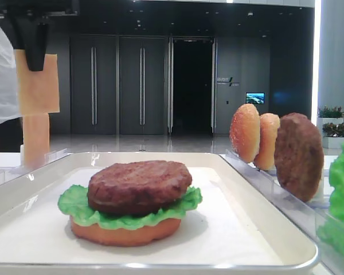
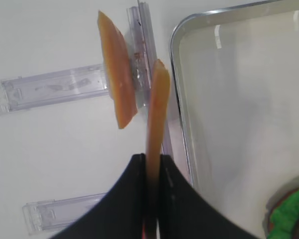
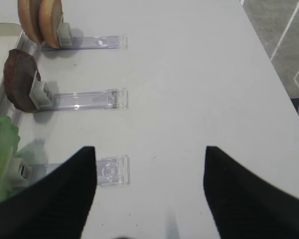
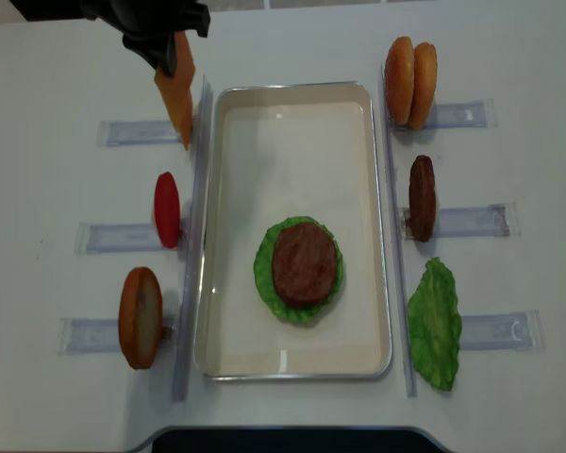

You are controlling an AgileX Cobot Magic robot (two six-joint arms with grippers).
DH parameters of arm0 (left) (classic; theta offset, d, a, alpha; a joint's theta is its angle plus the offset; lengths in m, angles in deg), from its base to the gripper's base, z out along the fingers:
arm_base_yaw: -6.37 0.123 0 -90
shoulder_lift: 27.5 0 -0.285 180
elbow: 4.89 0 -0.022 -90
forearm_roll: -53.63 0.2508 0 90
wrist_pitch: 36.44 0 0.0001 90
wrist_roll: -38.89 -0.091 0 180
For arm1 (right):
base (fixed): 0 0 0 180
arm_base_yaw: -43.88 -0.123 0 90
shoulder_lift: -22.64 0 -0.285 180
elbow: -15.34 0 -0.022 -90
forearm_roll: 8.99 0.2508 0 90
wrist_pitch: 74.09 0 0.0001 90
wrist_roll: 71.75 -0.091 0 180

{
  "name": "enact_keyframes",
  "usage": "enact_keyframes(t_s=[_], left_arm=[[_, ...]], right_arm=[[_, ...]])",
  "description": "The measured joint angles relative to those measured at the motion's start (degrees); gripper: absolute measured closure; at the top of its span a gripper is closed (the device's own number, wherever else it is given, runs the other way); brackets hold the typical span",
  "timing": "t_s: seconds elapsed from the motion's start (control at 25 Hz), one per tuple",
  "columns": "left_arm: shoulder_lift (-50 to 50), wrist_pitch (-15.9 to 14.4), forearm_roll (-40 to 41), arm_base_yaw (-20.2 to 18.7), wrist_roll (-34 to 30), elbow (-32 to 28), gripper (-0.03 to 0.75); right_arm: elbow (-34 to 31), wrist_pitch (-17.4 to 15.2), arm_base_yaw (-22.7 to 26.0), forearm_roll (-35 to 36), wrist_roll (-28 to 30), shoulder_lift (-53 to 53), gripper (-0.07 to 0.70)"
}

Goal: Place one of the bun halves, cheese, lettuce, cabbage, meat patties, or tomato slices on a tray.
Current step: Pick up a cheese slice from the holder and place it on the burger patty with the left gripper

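Note:
My left gripper (image 4: 170, 62) hangs above the table just left of the tray's far left corner, shut on a thin orange cheese slice (image 4: 177, 94) that dangles edge-on (image 2: 157, 104) from its fingers (image 2: 132, 199). A second cheese slice (image 2: 117, 79) stands in a clear rack beside it. The white tray (image 4: 292, 123) holds a stack: a meat patty (image 1: 139, 184) on lettuce (image 1: 74, 207) on a bun half. My right gripper (image 3: 149, 191) is open over bare table, with nothing between its fingers.
Right of the tray, clear racks hold two bun halves (image 4: 410, 81), a patty (image 4: 422, 196) and a lettuce leaf (image 4: 434, 323). On the left stand a red tomato slice (image 4: 167, 209) and a bun half (image 4: 140, 316). Long clear rails (image 4: 191, 245) run along both tray sides.

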Motion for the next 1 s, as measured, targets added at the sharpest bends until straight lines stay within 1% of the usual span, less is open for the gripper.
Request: enact_keyframes(t_s=[0.36, 0.56, 0.68, 0.88, 0.96, 1.0], left_arm=[[-4.2, -0.2, -6.6, 0.0, 0.2, -0.3, 0.684], [-5.9, -0.3, -8.9, 0.0, 0.2, -0.7, 0.684], [-7.8, -0.3, -9.5, 0.0, 0.2, -3.1, 0.684], [-11.0, -0.3, -10.2, 0.0, 0.2, -9.4, 0.684], [-12.2, 0.5, -10.9, 0.0, 0.2, -11.9, 0.684], [-12.8, 1.4, -11.6, 0.0, 0.2, -13.1, 0.684]], right_arm=[[0.0, 0.0, 0.0, 0.0, 0.0, 0.0, 0.161], [0.0, 0.0, 0.0, 0.0, 0.0, 0.0, 0.161], [0.0, 0.0, 0.0, 0.0, 0.0, 0.0, 0.161], [0.0, 0.0, 0.0, 0.0, 0.0, 0.0, 0.161], [0.0, 0.0, 0.0, 0.0, 0.0, 0.0, 0.161], [0.0, 0.0, 0.0, 0.0, 0.0, 0.0, 0.161]])
